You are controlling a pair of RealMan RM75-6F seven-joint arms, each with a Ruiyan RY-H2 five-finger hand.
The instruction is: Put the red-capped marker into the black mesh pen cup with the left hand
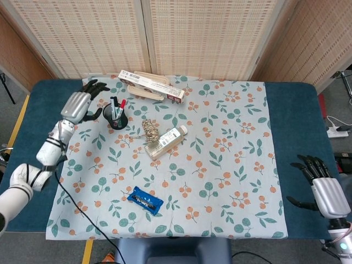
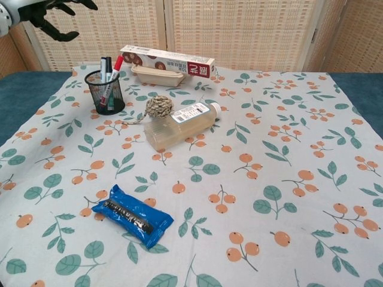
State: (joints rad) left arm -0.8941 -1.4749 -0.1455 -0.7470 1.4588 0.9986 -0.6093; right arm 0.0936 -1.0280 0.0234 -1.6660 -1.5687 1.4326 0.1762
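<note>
The red-capped marker [image 1: 121, 108] [image 2: 114, 74] stands tilted inside the black mesh pen cup [image 1: 116, 119] [image 2: 105, 92], its cap leaning on the right rim beside two dark pens. My left hand [image 1: 78, 102] [image 2: 45, 10] hovers open with fingers spread, up and to the left of the cup and apart from it. At the right edge of the table my right hand [image 1: 322, 187] hovers open above the blue surface, holding nothing.
A long red-and-white box [image 1: 151, 84] and a beige tray [image 2: 157, 75] lie behind the cup. A twine ball [image 2: 158, 106], a clear bottle [image 2: 179, 124] and a blue packet [image 2: 133, 214] lie on the floral cloth [image 2: 251, 161].
</note>
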